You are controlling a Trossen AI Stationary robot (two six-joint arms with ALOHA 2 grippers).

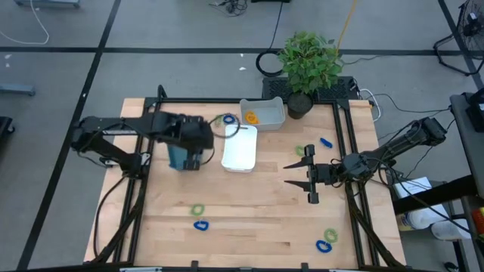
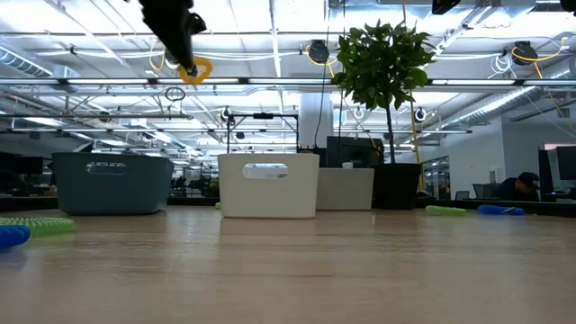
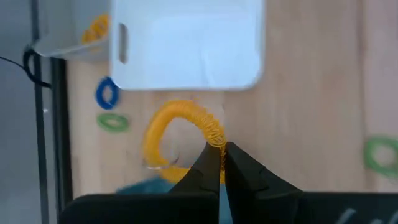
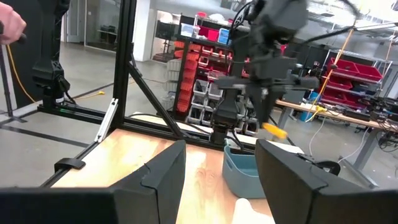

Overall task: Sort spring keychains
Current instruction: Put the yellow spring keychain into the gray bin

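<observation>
While the left gripper [image 3: 221, 155] hangs above the table with its two fingers pinched together on a yellow coil [image 3: 180, 134], the loop dangles from the fingertips over the gap between the blue tray [image 1: 181, 157] and the white tray [image 1: 240, 149]. Seen from table height, that coil is well clear of the tabletop, above the gap beside the blue tray. A second white tray [image 1: 263, 112] sits farther back and holds another yellow coil [image 1: 251, 117]. Beside it, to the left, lie a blue coil [image 1: 229, 119] and a green one [image 1: 218, 119]. Toward the right side, the right gripper [image 1: 309, 173] waits with its fingers spread wide and nothing between them. Near it lie a green coil [image 1: 301, 151] and a blue coil [image 1: 326, 141]. More pairs of green and blue coils rest at the near edge: one pair [image 1: 198, 210] at the near left, another [image 1: 327, 240] at the near right. A potted plant [image 1: 308, 64] stands at the far edge of the table [image 1: 257, 219].
</observation>
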